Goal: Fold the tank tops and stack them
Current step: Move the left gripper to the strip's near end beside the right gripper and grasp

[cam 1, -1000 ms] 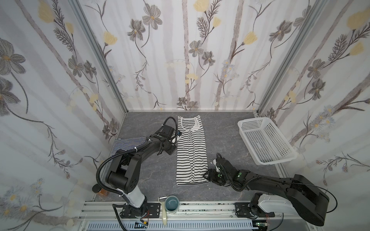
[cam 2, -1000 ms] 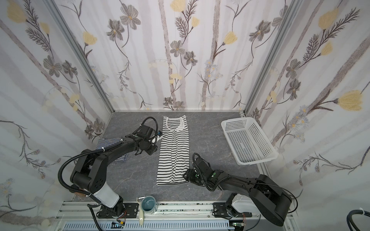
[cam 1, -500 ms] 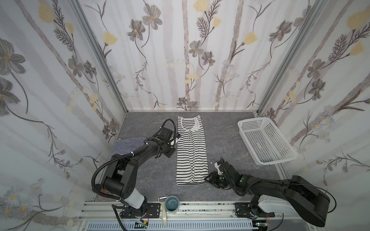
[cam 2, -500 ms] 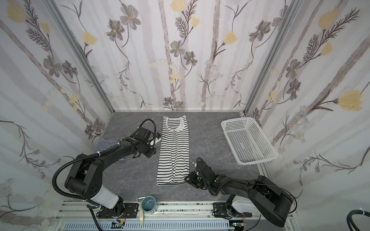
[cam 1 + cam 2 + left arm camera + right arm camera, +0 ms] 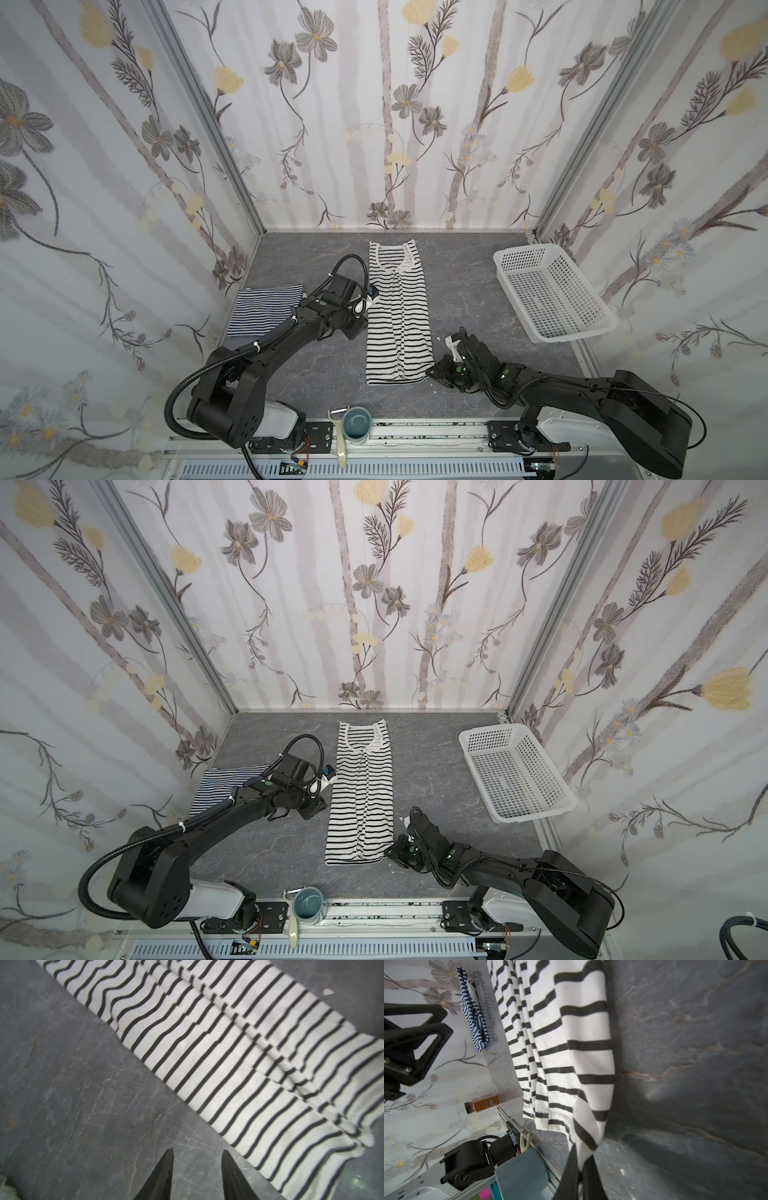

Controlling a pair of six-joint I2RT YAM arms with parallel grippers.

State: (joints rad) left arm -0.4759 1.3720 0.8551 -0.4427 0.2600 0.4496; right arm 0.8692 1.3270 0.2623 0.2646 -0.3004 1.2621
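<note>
While the navy-striped tank top point(image 5: 266, 309) lies folded at centre-left of a top view, the black-striped tank top point(image 5: 398, 316), mid-frame, is only narrowed lengthwise; cross-folding and stacking appear to remain. The right gripper point(image 5: 582, 1157) pinches its lower-right hem corner. The left gripper point(image 5: 197, 1151) stands part-open and empty. Count: two tops, one basket point(image 5: 548, 291).

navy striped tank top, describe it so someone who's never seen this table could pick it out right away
Start at the grey stone-look tabletop and go to its left edge, against the floral side wall. There the navy striped tank top lies flat. Unlike the long black-striped top laid down the middle, it is a compact fold with fine, dense navy-and-white stripes.
</note>
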